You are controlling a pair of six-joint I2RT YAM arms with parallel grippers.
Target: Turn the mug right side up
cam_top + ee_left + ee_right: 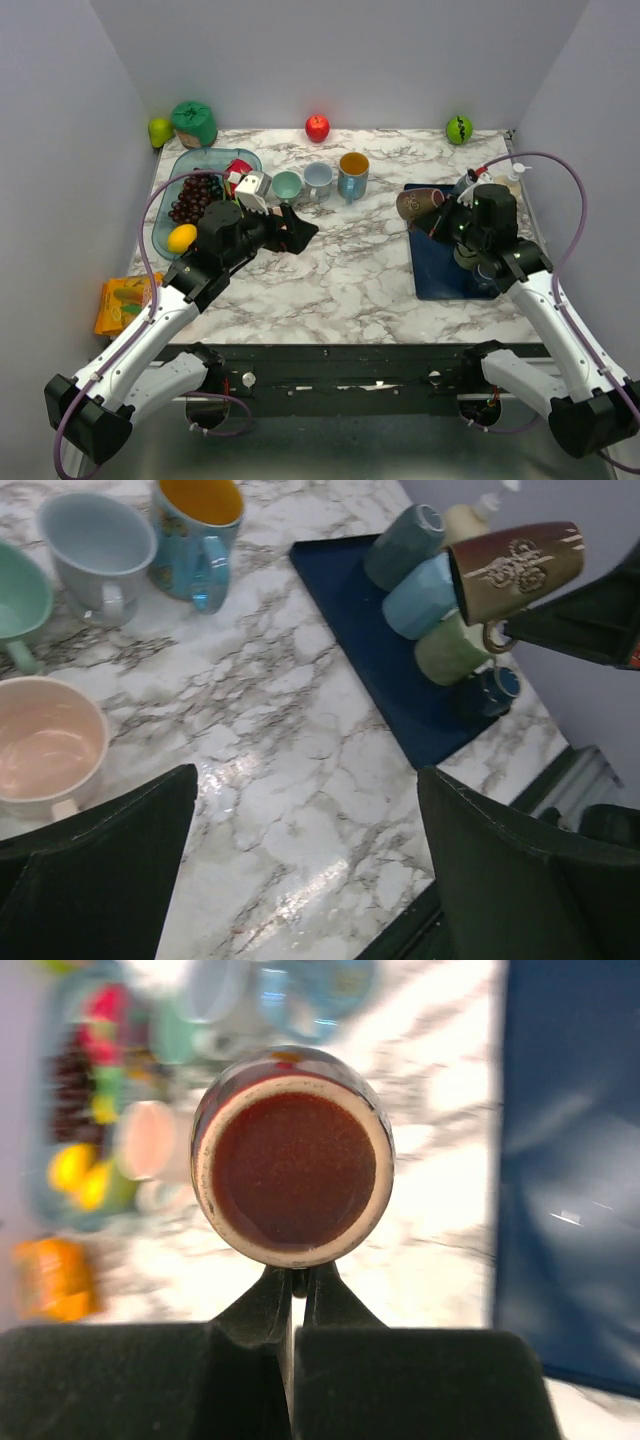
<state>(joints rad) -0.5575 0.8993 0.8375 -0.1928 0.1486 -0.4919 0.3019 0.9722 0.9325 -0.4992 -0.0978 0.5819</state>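
Observation:
A brown mug (418, 203) with a cream pattern (515, 568) hangs on its side in the air over the left edge of the dark blue tray (440, 275). My right gripper (297, 1285) is shut on its handle, and one round brown end ringed in cream (293, 1168) faces the right wrist camera. Other mugs stand in a row on the blue tray (370, 650) behind it: a dark teal one (405, 545), a light blue one (420, 595) and a green one (450, 650). My left gripper (290, 228) hovers open over bare marble (305, 870), holding nothing.
Upright cups stand in a row at the back: mint (287, 185), pale blue (318, 178), and blue with a yellow inside (352, 175), with a pink one in front. A teal tray of fruit (195, 205) sits at the left, with an orange packet (125, 300) below it. A red apple (317, 127) lies by the back wall.

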